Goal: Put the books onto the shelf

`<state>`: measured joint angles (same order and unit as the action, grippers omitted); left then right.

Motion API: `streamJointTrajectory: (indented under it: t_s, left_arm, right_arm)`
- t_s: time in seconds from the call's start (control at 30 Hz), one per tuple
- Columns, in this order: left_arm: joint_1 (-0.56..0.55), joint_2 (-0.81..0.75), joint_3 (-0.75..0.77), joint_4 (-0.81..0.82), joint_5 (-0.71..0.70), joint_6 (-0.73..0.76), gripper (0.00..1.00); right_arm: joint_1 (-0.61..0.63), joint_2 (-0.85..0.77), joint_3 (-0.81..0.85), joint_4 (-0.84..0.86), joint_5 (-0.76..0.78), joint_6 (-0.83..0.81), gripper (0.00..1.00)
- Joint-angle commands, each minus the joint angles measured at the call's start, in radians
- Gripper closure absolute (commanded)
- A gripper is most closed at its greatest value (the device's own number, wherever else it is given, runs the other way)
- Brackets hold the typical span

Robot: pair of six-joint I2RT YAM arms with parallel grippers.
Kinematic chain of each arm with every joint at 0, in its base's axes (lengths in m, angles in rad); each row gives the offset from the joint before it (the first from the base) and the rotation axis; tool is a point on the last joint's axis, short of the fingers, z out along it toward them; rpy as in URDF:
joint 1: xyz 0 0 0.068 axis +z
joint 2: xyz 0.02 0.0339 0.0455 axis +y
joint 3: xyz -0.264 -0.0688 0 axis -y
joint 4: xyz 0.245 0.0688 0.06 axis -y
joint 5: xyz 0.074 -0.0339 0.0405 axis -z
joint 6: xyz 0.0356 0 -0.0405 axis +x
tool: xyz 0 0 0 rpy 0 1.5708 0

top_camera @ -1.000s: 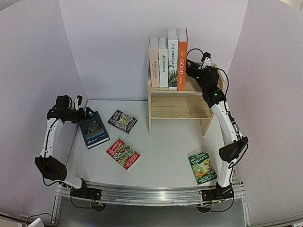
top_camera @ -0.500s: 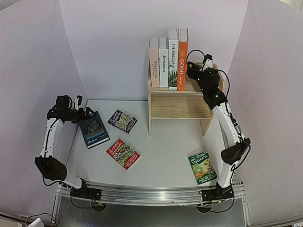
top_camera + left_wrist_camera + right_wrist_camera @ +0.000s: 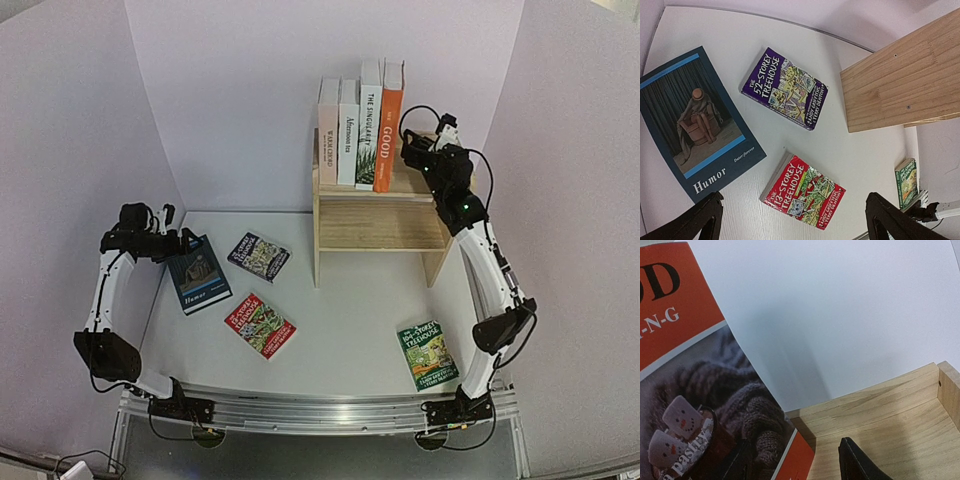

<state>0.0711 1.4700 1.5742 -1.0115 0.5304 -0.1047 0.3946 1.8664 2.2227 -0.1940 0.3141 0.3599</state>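
Right gripper [image 3: 410, 148] sits part-open on the top tier of the shelf [image 3: 380, 225], just right of the upright orange "GOOD" book [image 3: 391, 125], clamping nothing, likely steadying it; left gripper [image 3: 188, 243], spread wide, hangs left of the shelf over the flat "Humor" book [image 3: 198, 272], probably the next pick.

Slim left arm [image 3: 103, 285] and right arm [image 3: 492, 272] with white links, black joint housings [image 3: 503, 328], black bases [image 3: 182, 407], thin black cables [image 3: 418, 108] looping near the wrists, left gripper [image 3: 794, 199] with dark tapered fingers [image 3: 697, 220]
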Motion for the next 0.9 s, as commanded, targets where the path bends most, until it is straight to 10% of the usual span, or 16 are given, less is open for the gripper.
streamJointTrajectory:
  t_s: [0.0, 0.6, 0.87]
  left_arm:
    - [-0.002, -0.026, 0.005, 0.03, 0.011, -0.001, 0.0]
    - [0.06, 0.387, 0.236, -0.26, -0.252, 0.35, 0.0]
    - [-0.245, 0.243, -0.1, -0.09, -0.586, 0.7, 0.0]
  right_arm:
    - [0.01, -0.043, 0.0, 0.022, 0.004, -0.021, 0.42]
    - [0.009, -0.432, -0.412, -0.074, -0.008, -0.039, 0.3]
    - [0.02, -0.553, -0.622, -0.129, -0.089, 0.067, 0.27]
